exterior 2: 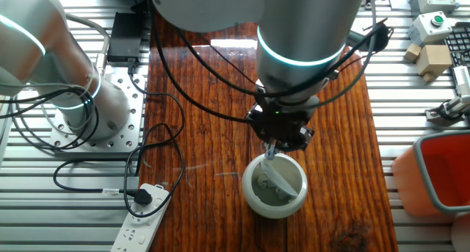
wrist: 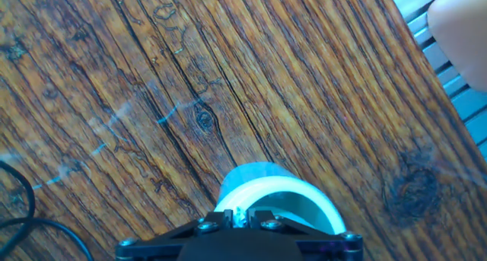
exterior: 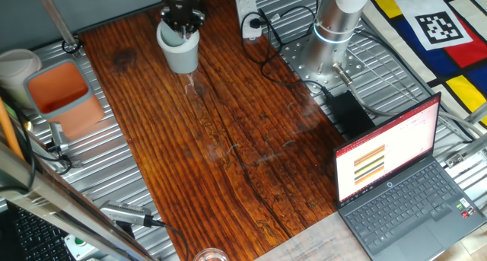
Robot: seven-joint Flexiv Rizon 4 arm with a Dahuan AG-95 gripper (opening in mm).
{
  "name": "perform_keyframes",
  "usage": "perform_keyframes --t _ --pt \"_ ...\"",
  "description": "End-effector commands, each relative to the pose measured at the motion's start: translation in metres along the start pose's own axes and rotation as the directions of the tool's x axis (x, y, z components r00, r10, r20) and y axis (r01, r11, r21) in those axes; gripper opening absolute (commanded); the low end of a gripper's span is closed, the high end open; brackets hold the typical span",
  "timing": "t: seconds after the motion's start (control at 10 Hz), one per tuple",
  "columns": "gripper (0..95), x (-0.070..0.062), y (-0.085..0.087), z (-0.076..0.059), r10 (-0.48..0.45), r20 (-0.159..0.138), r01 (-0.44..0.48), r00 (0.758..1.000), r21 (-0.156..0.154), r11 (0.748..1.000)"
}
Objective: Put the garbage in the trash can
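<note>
The trash can, a small light-grey round cup (exterior: 179,54), stands on the wooden table at the back; it also shows in the other fixed view (exterior 2: 275,206) and as a pale rim in the hand view (wrist: 308,194). My gripper (exterior: 183,27) hangs straight over the cup's mouth, fingertips at its rim (exterior 2: 272,153). In the hand view the gripper (wrist: 245,213) has its jaws nearly together with a small bluish-white paper wad (wrist: 240,211) pinched between them. Pale shapes lie inside the cup (exterior 2: 264,187); I cannot tell how many wads. No wads show on the table.
A rectangular bin with an orange inside (exterior: 57,90) stands left of the table, next to a pale round tub (exterior: 15,67). An open laptop (exterior: 396,177) sits at the right front. A power strip (exterior 2: 143,219) and black cables (exterior 2: 158,134) lie by the arm's base (exterior: 335,25).
</note>
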State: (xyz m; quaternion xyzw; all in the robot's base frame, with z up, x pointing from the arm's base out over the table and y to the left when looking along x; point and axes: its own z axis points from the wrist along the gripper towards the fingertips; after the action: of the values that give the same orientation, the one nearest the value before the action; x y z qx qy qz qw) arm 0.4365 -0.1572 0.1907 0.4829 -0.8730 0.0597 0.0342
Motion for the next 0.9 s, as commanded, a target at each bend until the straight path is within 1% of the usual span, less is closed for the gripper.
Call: perform_keyframes --t 0.1,0.2,0.4,0.6,0.7,0.9 --pt "0.0 0.0 0.001 0.001 0.062 -0.002 -0.062 0.998 0.017 0.998" --pt "0.0 0.0 0.001 0.001 0.081 -0.002 -0.081 0.997 0.02 0.997" --pt "0.0 0.0 0.001 0.001 0.098 -0.025 -0.098 0.995 0.033 0.995" --pt "0.0 0.0 0.001 0.001 0.08 -0.023 -0.079 0.997 0.03 0.996" --pt "0.0 0.0 0.001 0.001 0.054 -0.023 -0.053 0.998 0.029 0.998" --pt "0.0 0.001 -0.01 0.0 0.039 -0.017 -0.039 0.999 0.028 0.999"
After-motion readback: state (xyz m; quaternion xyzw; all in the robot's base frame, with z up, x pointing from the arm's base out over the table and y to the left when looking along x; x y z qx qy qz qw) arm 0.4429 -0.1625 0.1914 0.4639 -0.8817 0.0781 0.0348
